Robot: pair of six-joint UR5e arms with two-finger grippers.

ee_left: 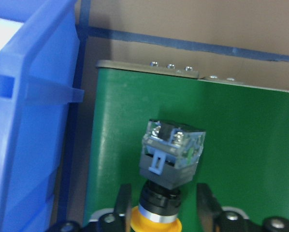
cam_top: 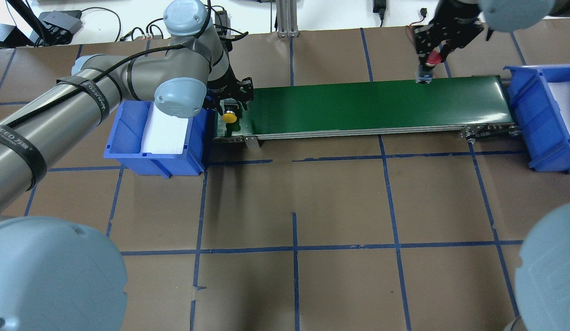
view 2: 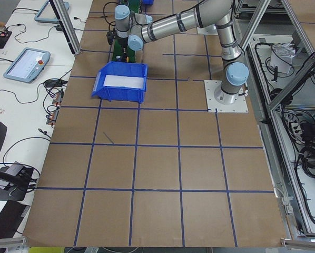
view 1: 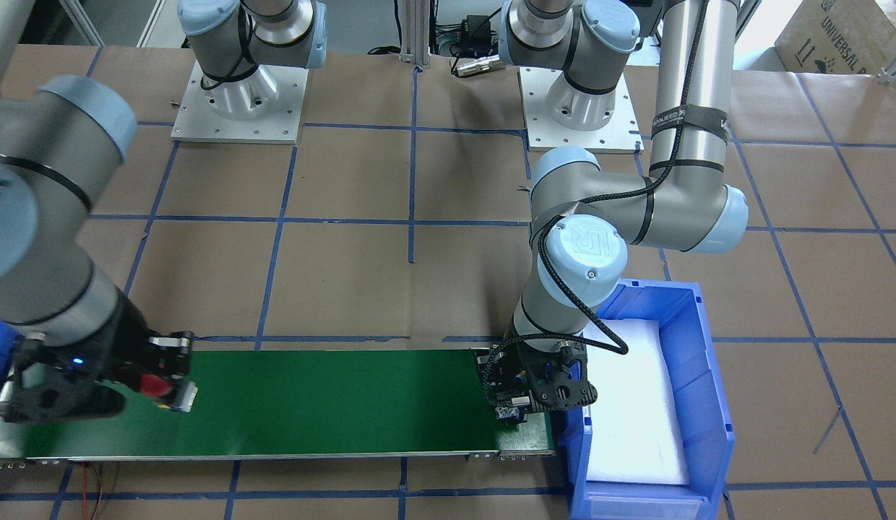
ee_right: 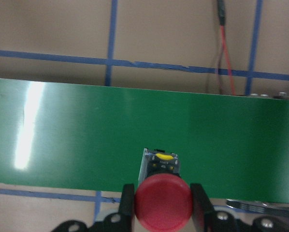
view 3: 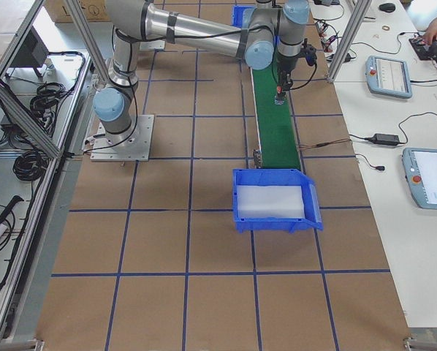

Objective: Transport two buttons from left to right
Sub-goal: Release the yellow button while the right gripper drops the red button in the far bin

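Observation:
The yellow-capped button (ee_left: pixel 171 150) lies on its side at the left end of the green conveyor belt (cam_top: pixel 358 101), cap toward the wrist camera; it also shows in the overhead view (cam_top: pixel 229 116). My left gripper (ee_left: pixel 164 193) straddles its neck, open, with small gaps on both sides. My right gripper (ee_right: pixel 162 189) is shut on the red mushroom cap of the red button (ee_right: pixel 163 208). It holds the button high above the belt near the right end, as the overhead view (cam_top: pixel 433 58) and the front view (view 1: pixel 157 386) show.
A blue bin (cam_top: pixel 128 138) with a white liner stands against the belt's left end, close beside my left gripper. A second blue bin (cam_top: pixel 524 101) stands at the belt's right end. The table is brown with blue tape lines.

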